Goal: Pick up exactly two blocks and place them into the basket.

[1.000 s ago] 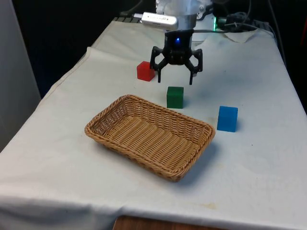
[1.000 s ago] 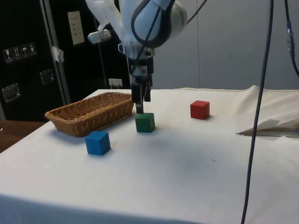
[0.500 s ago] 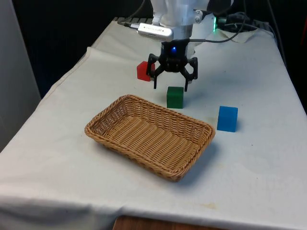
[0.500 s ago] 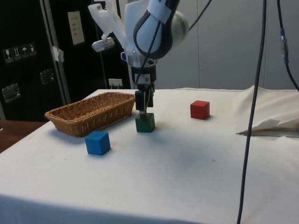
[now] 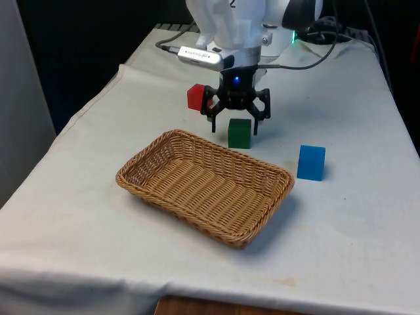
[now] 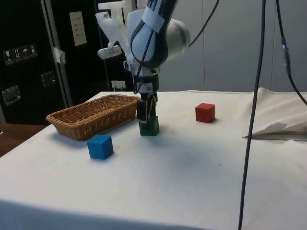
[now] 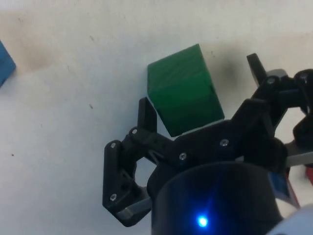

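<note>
Tool (image 5: 234,125) of mine sits low over green block (image 5: 239,132), fingers spread wide, one each side of it w/ gaps showing, nothing gripped. Wrist view: block (image 7: 183,90) lies btwn the two fingers (image 7: 145,115), not touching either. Green block rests on counter (image 5: 341,223) just beside basket (image 5: 205,186), at its far rim. Side view: tool (image 6: 147,115) overlaps block's (image 6: 149,125) top. Red block (image 5: 195,96) sits beyond tool, near it; blue block (image 5: 311,163) stands apart toward front view's right, near basket's corner. Basket holds no blocks.
</note>
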Controlling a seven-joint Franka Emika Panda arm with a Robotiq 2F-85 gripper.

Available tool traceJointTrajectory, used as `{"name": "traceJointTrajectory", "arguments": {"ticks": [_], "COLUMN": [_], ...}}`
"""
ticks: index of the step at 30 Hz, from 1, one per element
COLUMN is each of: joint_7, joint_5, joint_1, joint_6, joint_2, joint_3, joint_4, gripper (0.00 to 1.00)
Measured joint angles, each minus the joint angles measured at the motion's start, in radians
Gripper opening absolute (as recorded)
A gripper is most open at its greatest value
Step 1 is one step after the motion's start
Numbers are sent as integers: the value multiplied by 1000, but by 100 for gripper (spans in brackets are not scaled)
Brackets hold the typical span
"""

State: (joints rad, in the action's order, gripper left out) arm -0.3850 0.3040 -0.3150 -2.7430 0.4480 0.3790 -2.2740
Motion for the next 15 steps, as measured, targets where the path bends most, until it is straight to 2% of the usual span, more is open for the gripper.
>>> {"name": "traceJointTrajectory", "arguments": {"ticks": [9, 11, 13, 14, 15], "joint_7": [-7, -7, -7, -7, -7], "joint_5": [7, 7, 7, 7, 7], "joint_1": [0, 0, 0, 0, 0], "joint_6": [-1, -1, -1, -1, -1], "joint_2": [0, 0, 0, 0, 0], "joint_3": [0, 0, 0, 0, 0], "joint_4": [0, 0, 0, 0, 0], "gripper": [100, 89, 69, 69, 57]}}
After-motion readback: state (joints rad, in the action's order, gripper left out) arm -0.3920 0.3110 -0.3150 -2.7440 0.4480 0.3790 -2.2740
